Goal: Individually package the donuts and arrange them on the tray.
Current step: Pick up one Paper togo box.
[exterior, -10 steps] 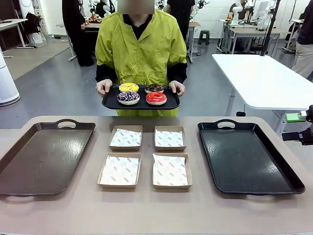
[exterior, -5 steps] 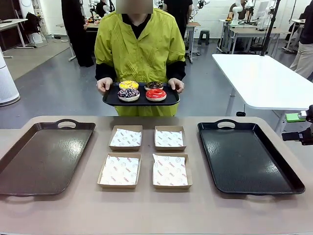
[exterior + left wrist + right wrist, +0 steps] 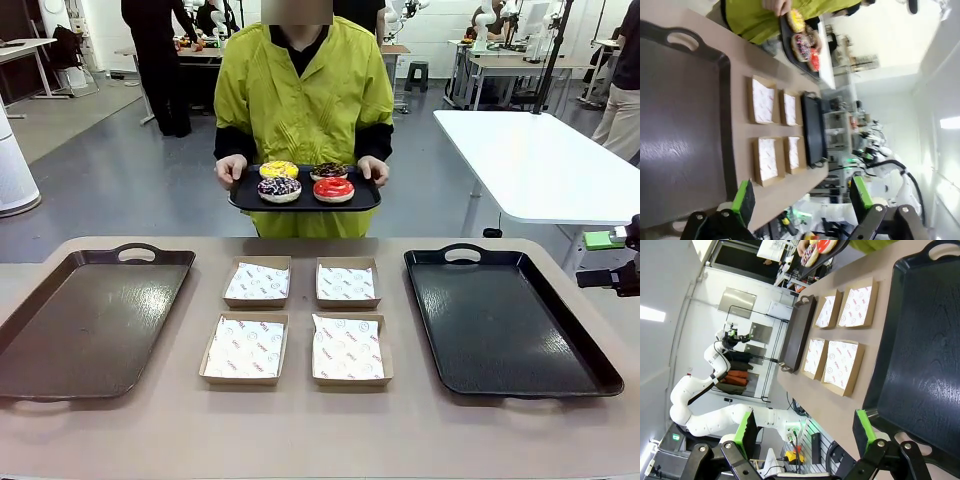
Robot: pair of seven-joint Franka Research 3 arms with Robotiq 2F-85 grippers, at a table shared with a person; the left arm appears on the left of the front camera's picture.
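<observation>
So, donuts (image 3: 279, 187): I saw all four on a small dark serving tray (image 3: 305, 205), held by the person's hands (image 3: 230, 170) beyond the far edge of the worktop (image 3: 300, 430). Yellow and chocolate sat behind, sprinkled and red in front.
Boxes (image 3: 245, 348): four paper-lined boxes lay open in a square mid-worktop.
Trays: a brown tray (image 3: 90, 320) lay left of the boxes, a black tray (image 3: 505, 325) right.
Left claw (image 3: 802, 195): jaws stood wide, gripping nothing, brown tray ahead.
Right claw (image 3: 805, 427): jaws stood wide, gripping nothing, black tray ahead.

Grey floor (image 3: 100, 185); white table (image 3: 540, 160) right; desks (image 3: 500, 62) at far wall (image 3: 440, 30).
</observation>
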